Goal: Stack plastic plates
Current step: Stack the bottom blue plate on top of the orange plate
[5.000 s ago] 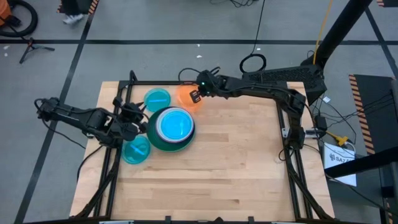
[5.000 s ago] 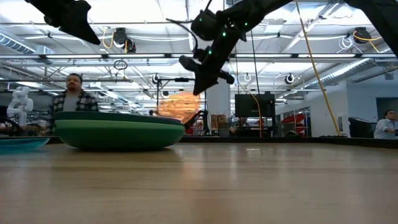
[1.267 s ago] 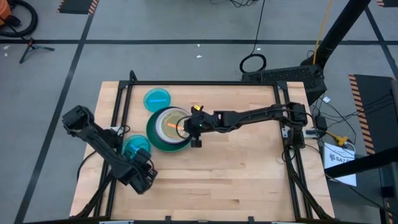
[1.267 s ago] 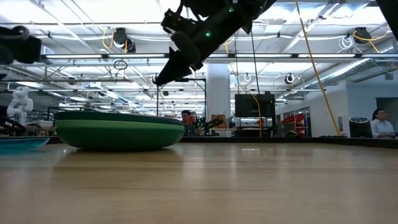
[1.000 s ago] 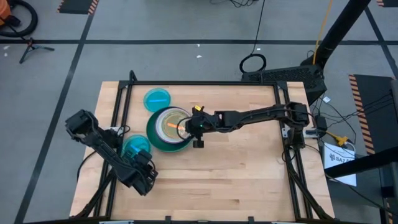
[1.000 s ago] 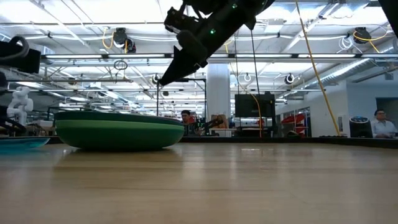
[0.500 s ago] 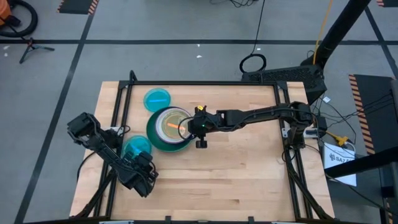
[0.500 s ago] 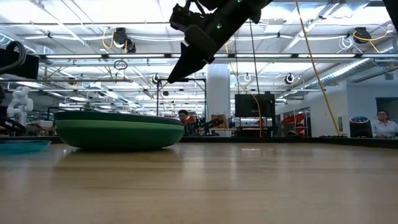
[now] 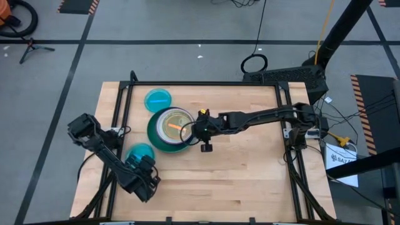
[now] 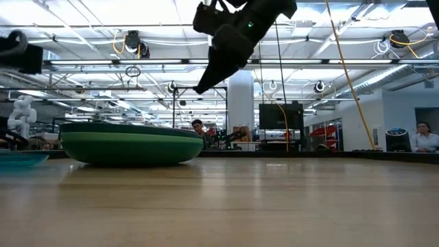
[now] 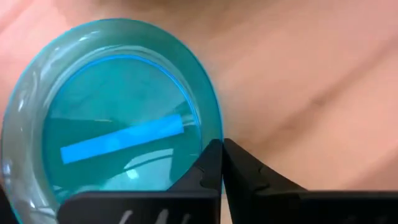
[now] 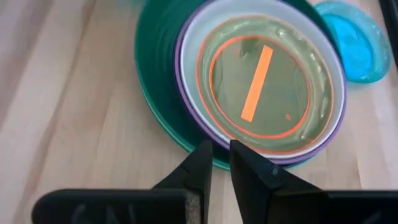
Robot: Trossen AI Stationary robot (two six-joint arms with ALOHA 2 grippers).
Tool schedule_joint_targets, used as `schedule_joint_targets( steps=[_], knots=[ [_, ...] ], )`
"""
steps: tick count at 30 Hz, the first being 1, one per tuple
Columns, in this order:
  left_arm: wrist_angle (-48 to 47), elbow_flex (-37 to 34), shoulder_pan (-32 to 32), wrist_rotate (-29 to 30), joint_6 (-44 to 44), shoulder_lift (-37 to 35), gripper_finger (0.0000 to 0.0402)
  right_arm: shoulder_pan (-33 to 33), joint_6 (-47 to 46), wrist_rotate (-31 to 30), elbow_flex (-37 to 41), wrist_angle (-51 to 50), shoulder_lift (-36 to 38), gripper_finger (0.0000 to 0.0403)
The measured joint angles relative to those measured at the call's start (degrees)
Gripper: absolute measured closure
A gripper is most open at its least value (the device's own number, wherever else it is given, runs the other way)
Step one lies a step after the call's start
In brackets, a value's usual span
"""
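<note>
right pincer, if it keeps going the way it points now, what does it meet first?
Probably the dark green plate's rim, just ahead of the right pincer in its wrist view; the orange plate lies beyond. Depth unclear.

Plates on the table, left of centre

A stack (image 9: pixel 170 130) of nested plates is set left of the table's (image 9: pixel 250 175) middle, with 1 small plate (image 9: pixel 171 125) in its top. A single plate (image 9: pixel 158 99) is laid just behind the stack, and another plate (image 9: pixel 140 152) is placed at its front left, near the table's left edge.
</note>
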State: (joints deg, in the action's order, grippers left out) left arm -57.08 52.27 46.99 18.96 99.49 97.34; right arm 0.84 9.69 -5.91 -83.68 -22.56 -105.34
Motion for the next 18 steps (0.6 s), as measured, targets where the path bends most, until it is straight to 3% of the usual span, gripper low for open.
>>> schedule_joint_targets(
  steps=[10, 18],
  knots=[
    [-4.11, 10.56, 3.23, 0.95, -11.11, -0.04, 0.0394, 0.61, -0.85, 0.01, 0.00, -4.34, 4.95, 0.0353],
    [-6.50, 17.97, 5.02, 6.81, -22.79, -0.07, 0.0395, 2.96, -0.31, 0.07, 0.00, -10.80, 8.87, 0.0353]
  ],
)
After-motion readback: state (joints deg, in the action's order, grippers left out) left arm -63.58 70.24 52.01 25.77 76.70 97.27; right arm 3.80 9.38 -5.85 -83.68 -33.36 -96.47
